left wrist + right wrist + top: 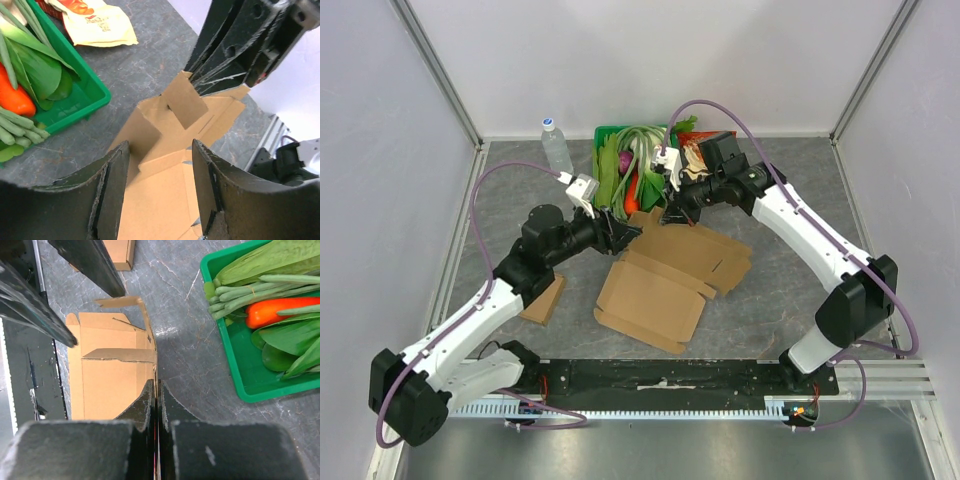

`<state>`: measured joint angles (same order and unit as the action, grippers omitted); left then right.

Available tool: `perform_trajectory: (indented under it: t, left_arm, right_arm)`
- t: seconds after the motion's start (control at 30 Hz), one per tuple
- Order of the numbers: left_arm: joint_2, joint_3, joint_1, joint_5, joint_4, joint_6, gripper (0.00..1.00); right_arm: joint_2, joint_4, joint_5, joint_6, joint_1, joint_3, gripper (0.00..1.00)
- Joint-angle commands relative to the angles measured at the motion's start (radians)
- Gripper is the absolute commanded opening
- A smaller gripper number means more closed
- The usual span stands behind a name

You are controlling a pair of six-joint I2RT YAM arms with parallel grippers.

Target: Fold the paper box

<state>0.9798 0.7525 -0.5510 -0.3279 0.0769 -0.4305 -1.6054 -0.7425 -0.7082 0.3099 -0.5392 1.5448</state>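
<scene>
Cardboard, brown and partly unfolded, makes up the paper box [665, 275], which the right tool holds up over the middle of the grey counter [770, 310] with its panels tilted. At its 12 o'clock end some flaps stand up, and both arms meet there.

The right tool [670, 210] is closed tight. Its own wrist view shows the fingers pressed together at the box's [110, 385] raised side wall, whose thin edge runs straight in between the tips [156, 390]. The top view hides this contact behind the arm.

The left tool [620, 232] is spread wide and holds nothing. Only its wrist view shows the gap [160, 150], with bare cardboard [160, 200] below it and an upright flap beyond. That view also catches the right tool [215, 80] at the far flaps.

Just beyond the box at 12 o'clock sits a green tray [610, 135] of vegetables. The right wrist view picks out green beans [250, 295] and an orange-red vegetable [280, 310] in it. A printed packet [95, 22] lies near the tray, seen clearly from the left wrist. A clear bottle [556, 145] stands at 11 o'clock. A second, smaller cardboard piece [544, 300] lies at 9 o'clock, beside the left arm.
</scene>
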Motion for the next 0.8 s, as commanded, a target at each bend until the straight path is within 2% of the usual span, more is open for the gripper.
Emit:
perform_trajectory:
  t: [0.0, 0.13, 0.37, 0.47, 0.5, 0.57, 0.6, 0.7, 0.77]
  left_arm:
    - [0.039, 0.039, -0.041, 0.134, 0.004, 0.121, 0.59]
    - [0.054, 0.022, -0.044, 0.259, 0.003, 0.101, 0.52]
    - [0.051, 0.005, -0.044, 0.290, 0.020, 0.070, 0.58]
    - [0.079, 0.018, -0.044, 0.267, 0.009, 0.067, 0.49]
    - [0.083, 0.015, -0.044, 0.254, 0.012, 0.061, 0.39]
    - [0.085, 0.008, -0.044, 0.251, 0.023, 0.056, 0.29]
    - [0.086, 0.007, -0.044, 0.253, 0.024, 0.058, 0.21]
    - [0.088, 0.007, -0.044, 0.247, 0.027, 0.062, 0.09]
    - [0.083, 0.004, -0.044, 0.247, 0.034, 0.061, 0.06]
  right_arm:
    - [-0.007, -0.027, 0.013, 0.028, -0.008, 0.069, 0.00]
    - [-0.011, -0.037, 0.021, 0.038, -0.011, 0.077, 0.00]
    - [-0.028, -0.080, 0.053, 0.055, -0.028, 0.098, 0.00]
    - [-0.028, -0.077, 0.062, 0.046, -0.038, 0.098, 0.00]
    - [-0.030, -0.078, 0.067, 0.043, -0.039, 0.098, 0.00]
    - [-0.027, -0.077, 0.087, 0.034, -0.045, 0.098, 0.00]
    - [-0.025, -0.074, 0.098, 0.028, -0.047, 0.097, 0.00]
    - [-0.014, -0.058, 0.128, -0.006, -0.050, 0.094, 0.01]
    - [0.001, -0.035, 0.172, -0.026, -0.051, 0.081, 0.07]
